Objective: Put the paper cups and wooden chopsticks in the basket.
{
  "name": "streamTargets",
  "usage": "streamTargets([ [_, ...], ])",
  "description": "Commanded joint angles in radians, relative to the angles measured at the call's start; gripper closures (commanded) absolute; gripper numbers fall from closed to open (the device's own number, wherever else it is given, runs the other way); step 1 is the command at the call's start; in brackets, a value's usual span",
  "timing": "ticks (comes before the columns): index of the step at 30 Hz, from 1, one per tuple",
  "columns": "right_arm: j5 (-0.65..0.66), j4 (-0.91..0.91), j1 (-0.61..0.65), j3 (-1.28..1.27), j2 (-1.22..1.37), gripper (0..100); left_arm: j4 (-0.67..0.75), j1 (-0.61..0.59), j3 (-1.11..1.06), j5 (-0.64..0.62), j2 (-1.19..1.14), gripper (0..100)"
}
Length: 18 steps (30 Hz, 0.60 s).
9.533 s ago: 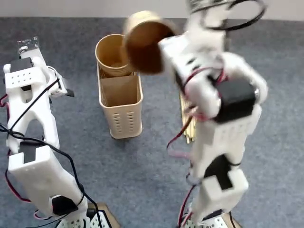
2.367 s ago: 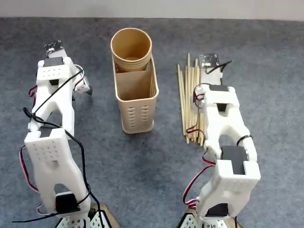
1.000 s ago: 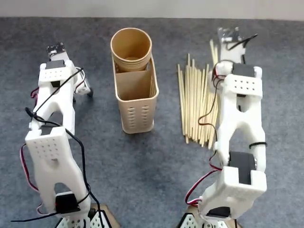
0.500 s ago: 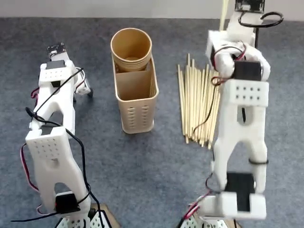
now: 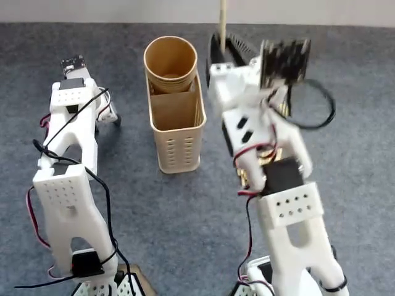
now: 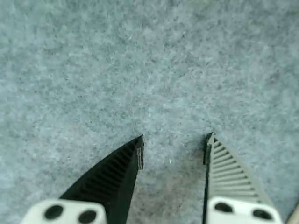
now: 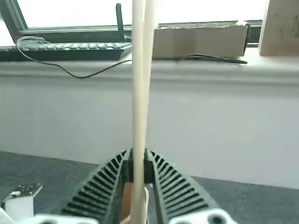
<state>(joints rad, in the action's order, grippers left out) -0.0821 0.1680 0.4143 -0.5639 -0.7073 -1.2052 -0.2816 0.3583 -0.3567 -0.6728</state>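
The cream basket point(image 5: 179, 145) stands upright on the grey carpet, with stacked paper cups point(image 5: 171, 61) in its far compartment and its near compartment point(image 5: 176, 110) empty. My right gripper point(image 5: 221, 50) is raised just beside the basket's far right corner and is shut on wooden chopsticks point(image 5: 223, 18) that point straight up. In the right wrist view those chopsticks point(image 7: 141, 84) stand upright between the closed fingers of the right gripper point(image 7: 138, 163). My left gripper point(image 5: 110, 117) rests low to the left of the basket; its own view shows the left gripper point(image 6: 173, 149) open over bare carpet.
The raised right arm point(image 5: 271, 154) covers most of the loose chopstick pile; a few ends point(image 5: 245, 177) peek out on the carpet right of the basket. A white wall and a window sill point(image 7: 201, 70) lie beyond the table.
The right arm has lifted chopsticks off the pile and swung left toward the basket, holding them upright. The left arm has moved down a little.
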Motion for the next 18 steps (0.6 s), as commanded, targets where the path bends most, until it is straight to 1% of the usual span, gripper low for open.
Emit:
streamTargets([
  [1, -0.006, -0.142, 0.064, -0.111, -0.045, 99.4, 0.006, 0.008, 0.004, 0.015, 0.004, 78],
  [4, -0.003, -0.147, 0.110, -0.096, -0.005, 99.4, 0.008, 0.008, 0.004, 0.015, 0.004, 78],
  [7, 0.008, -0.140, 0.136, -0.022, 0.064, 99.4, 0.008, 0.008, 0.002, 0.015, 0.004, 78],
  [9, 0.046, -0.140, 0.136, 0.024, 0.117, 99.4, 0.008, 0.008, 0.001, 0.015, 0.004, 78],
  [12, 0.051, -0.139, 0.131, 0.074, 0.171, 99.4, 0.008, 0.010, 0.002, 0.015, 0.004, 78],
  [18, 0.049, -0.147, 0.162, 0.044, 0.237, 99.4, 0.008, 0.008, 0.004, 0.015, 0.004, 78],
])
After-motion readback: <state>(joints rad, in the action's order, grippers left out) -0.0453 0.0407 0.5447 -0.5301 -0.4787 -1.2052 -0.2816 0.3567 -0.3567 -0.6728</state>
